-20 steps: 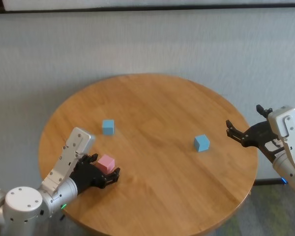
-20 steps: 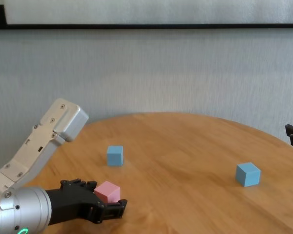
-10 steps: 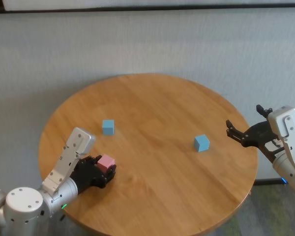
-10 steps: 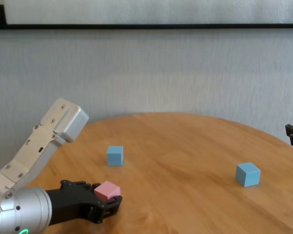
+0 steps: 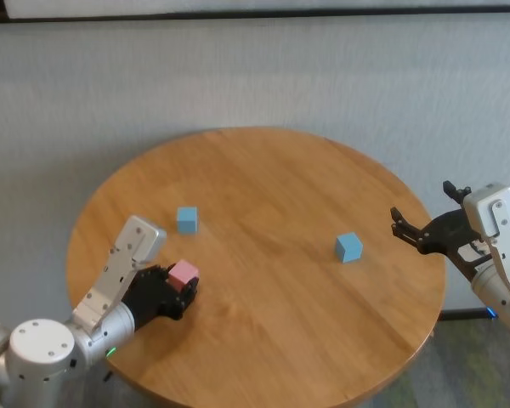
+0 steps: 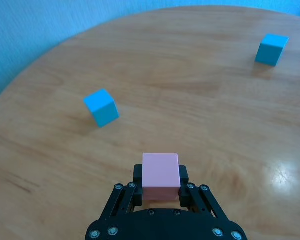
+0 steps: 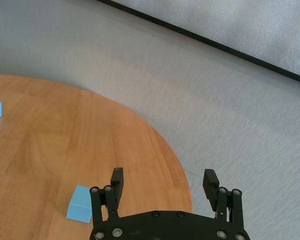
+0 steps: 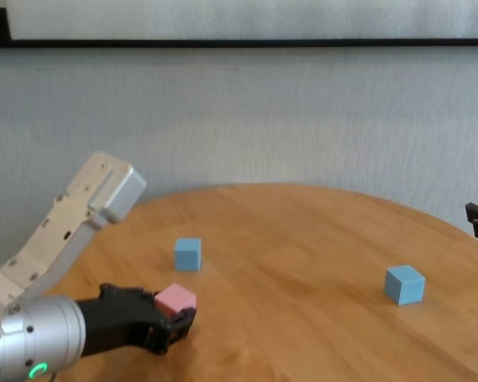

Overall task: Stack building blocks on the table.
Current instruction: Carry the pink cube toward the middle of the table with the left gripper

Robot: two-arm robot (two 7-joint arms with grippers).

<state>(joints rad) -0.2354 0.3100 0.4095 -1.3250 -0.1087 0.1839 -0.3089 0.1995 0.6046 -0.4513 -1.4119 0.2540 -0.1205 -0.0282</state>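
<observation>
My left gripper [image 5: 182, 287] [image 6: 160, 187] [image 8: 179, 314] is shut on the pale pink block [image 5: 184, 273] [image 6: 160, 169] [image 8: 175, 299], holding it just above the table [image 5: 263, 195] near its front-left edge. One light blue block [image 5: 186, 219] [image 6: 101, 107] [image 8: 187, 254] rests a short way beyond the pink one. The other light blue block [image 5: 348, 247] [image 6: 271, 49] [image 7: 80, 204] [image 8: 404, 284] sits right of centre. My right gripper [image 5: 401, 226] [image 7: 163, 182] hovers open at the table's right edge, apart from that block.
The round wooden top is ringed by grey carpet [image 5: 263, 76], with a dark baseboard [image 5: 263, 14] along the back wall. Bare wood [image 5: 263, 289] lies between the two blue blocks.
My left gripper closed on the pink block and lifted it slightly, drawing it a little toward the far blue block. The right arm stayed still.
</observation>
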